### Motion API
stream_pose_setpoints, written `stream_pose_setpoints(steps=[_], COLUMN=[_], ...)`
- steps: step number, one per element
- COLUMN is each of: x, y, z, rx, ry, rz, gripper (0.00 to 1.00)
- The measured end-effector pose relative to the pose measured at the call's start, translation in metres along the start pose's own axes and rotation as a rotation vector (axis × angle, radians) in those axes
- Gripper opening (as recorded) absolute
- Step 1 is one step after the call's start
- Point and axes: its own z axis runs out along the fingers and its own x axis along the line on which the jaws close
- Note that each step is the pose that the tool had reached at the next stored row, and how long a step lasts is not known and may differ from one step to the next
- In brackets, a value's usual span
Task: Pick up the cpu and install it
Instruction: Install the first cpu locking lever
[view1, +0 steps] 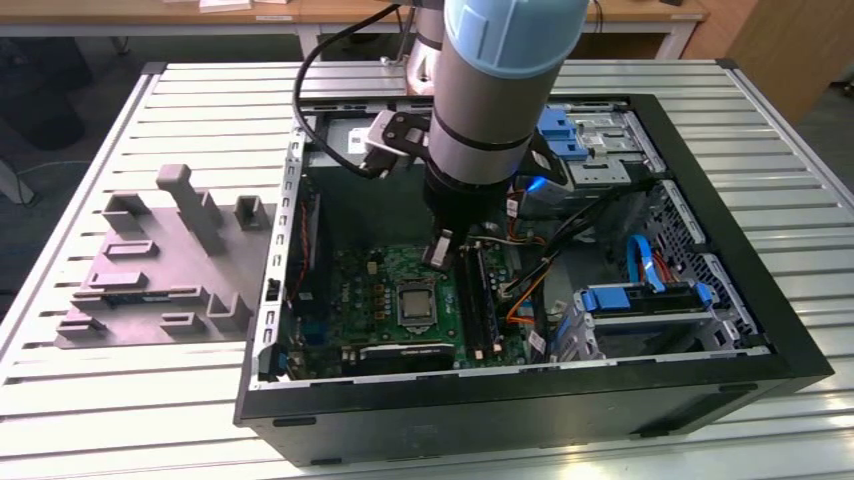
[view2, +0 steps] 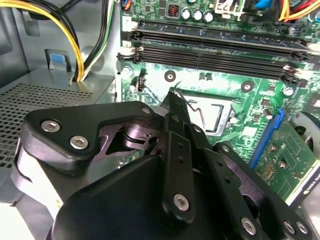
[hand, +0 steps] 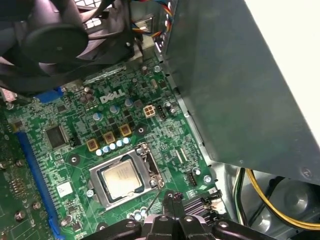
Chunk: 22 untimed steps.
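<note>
A slatted metal surface (view1: 200, 400) carries one open black computer case (view1: 534, 410), with one grey plastic fixture (view1: 160, 270) lying just beside the case. Inside the case, the one cpu (hand: 122, 177) sits in the socket of the green motherboard (hand: 75, 135). The end effector (hand: 172, 197) hangs just above that board beside the socket, its fingers (view2: 176, 107) together and holding nothing, with two dark memory slots (view2: 210, 47) and yellow cables (view2: 75, 45) nearby.

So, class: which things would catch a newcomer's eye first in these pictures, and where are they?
The open computer case on the slatted table, with the robot arm reaching down into it. On the green motherboard, the silver cpu sits in its socket, the gripper just beside it. A grey plastic fixture lies at the exterior view's left.
</note>
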Motion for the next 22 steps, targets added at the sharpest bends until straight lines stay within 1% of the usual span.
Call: stream_pose_setpoints(steps=[20, 22], x=[0.0003, 0.0005], y=[-0.0002, -0.0004], z=[0.0000, 0.0007], rx=[-0.0001, -0.0008], ry=[0.0001, 0.0007], rz=[-0.001, -0.009], gripper=[0.11, 0.11])
